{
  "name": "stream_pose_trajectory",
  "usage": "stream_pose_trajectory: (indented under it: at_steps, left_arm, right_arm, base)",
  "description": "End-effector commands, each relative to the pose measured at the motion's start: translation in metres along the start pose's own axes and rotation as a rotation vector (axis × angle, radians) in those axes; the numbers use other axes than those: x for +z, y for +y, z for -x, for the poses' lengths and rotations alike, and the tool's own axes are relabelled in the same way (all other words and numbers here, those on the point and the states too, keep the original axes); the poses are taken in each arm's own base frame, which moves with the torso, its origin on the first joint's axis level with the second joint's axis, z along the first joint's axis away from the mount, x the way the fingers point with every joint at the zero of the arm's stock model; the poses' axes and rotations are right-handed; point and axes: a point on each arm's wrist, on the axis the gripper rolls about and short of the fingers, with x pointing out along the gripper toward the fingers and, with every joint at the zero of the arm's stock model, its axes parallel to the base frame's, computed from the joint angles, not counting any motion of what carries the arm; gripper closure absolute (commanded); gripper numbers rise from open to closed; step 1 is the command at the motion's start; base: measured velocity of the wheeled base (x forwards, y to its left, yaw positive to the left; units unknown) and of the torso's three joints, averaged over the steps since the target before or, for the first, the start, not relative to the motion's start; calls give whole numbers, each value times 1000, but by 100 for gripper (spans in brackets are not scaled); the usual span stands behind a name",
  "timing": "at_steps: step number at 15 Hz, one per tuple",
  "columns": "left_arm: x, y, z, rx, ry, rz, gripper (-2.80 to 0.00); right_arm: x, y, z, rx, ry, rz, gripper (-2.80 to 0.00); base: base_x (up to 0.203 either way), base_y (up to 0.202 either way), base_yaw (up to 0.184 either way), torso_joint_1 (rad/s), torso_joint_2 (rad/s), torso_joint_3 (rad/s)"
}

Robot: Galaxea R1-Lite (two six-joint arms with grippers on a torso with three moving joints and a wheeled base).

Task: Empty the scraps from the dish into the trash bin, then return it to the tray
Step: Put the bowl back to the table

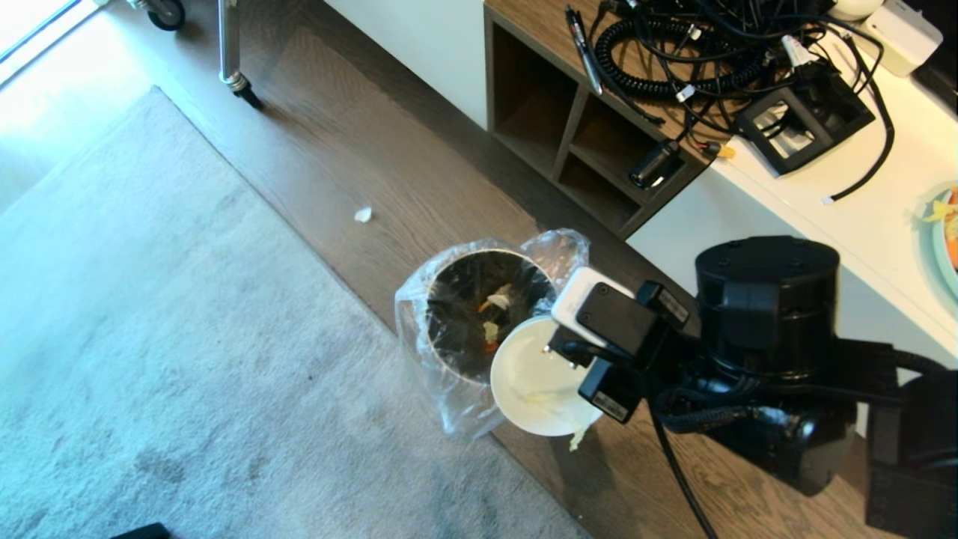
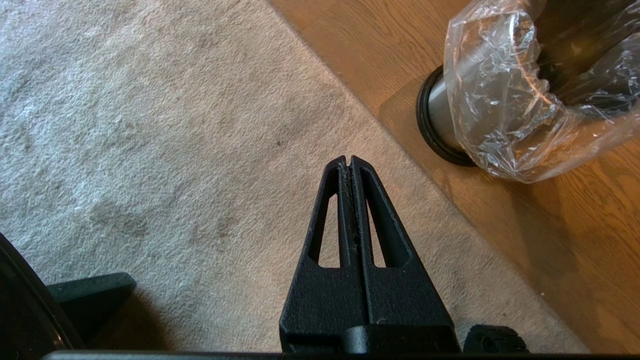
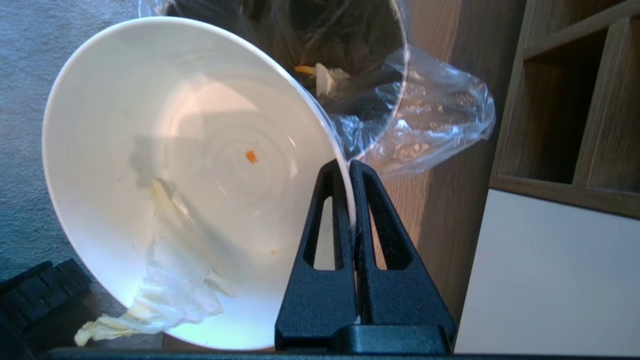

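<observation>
My right gripper [image 3: 348, 162] is shut on the rim of the white dish [image 3: 165, 150], which is held open side up, slightly tilted, at the trash bin's rim. In the head view the dish [image 1: 531, 389] overlaps the bin's near rim. A pale leafy scrap [image 3: 170, 295] clings to the dish wall and hangs over its rim, and a tiny orange bit [image 3: 251, 156] sticks near the centre. Orange and pale scraps [image 1: 494, 314] lie inside the bin. The bin's bag and black base ring [image 2: 435, 135] show in the left wrist view. My left gripper [image 2: 349, 160] hangs shut over the carpet, holding nothing. The tray is out of view.
A grey carpet [image 1: 150, 359] covers the floor left of the bin. A wooden shelf unit [image 1: 569, 127] with tangled cables [image 1: 673, 52] stands behind it. A white scrap [image 1: 363, 215] lies on the wood floor. A pale-green plate edge [image 1: 944, 239] shows on the white counter at right.
</observation>
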Motion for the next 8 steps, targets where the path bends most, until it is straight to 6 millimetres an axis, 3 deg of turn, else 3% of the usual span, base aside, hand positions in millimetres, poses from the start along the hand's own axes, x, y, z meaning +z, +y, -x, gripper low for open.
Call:
stream_pose_trajectory:
  at_steps: [1, 8]
  left_arm:
    - [0, 0, 0, 1, -1, 1, 0]
    - [0, 0, 0, 1, -1, 1, 0]
  right_arm:
    - [-14, -6, 10, -17, 29, -19, 0]
    - [-66, -8, 31, -43, 178, -206, 0]
  base:
    - [0, 0, 0, 0, 0, 0]
    - [0, 0, 0, 0, 0, 0]
